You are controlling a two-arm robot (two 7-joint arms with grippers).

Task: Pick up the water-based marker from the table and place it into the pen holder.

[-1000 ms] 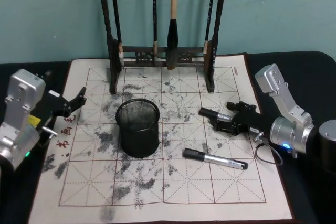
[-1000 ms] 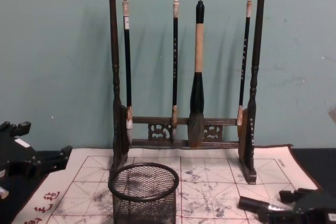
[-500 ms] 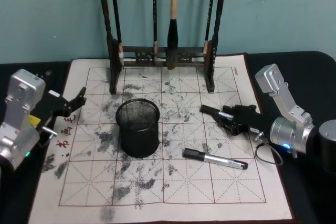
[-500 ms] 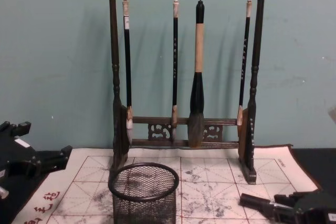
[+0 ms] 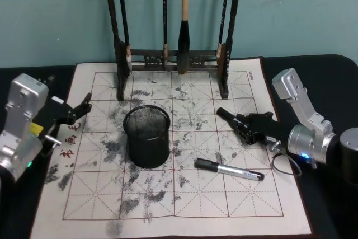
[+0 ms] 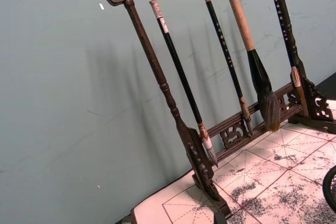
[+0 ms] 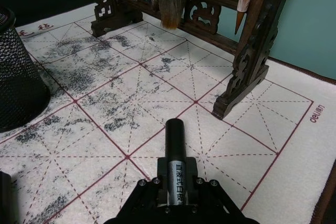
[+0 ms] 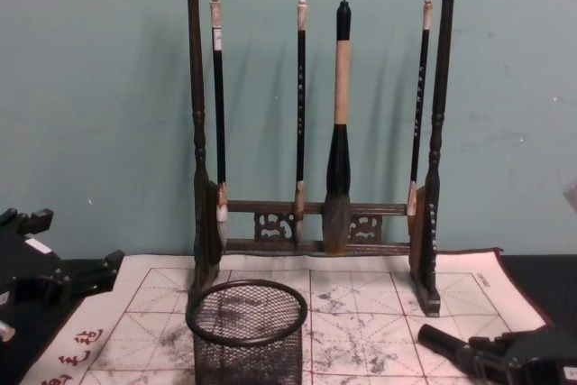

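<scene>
My right gripper (image 5: 250,127) hovers low over the right side of the table's felt mat (image 5: 100,205), shut on a water-based marker (image 7: 175,153). The marker's black cap (image 5: 224,114) sticks out ahead of the fingers, and in the chest view it shows at the lower right (image 8: 451,346). A second marker of the same kind (image 5: 229,170) lies flat on the mat, nearer to me. The black mesh pen holder (image 5: 147,136) stands upright left of centre, with nothing visible inside. My left gripper (image 5: 80,110) stays parked, open, at the mat's left edge.
A tall dark wooden brush rack (image 5: 173,54) with several hanging brushes stands at the back of the mat, behind the pen holder. A teal wall rises behind it. The mat's front half is bare apart from ink stains, the lying marker and the base of the pen holder.
My right gripper has shifted slightly right with the marker and turned, so the cap now points more toward the rack. The left arm and the lying marker have not moved.
</scene>
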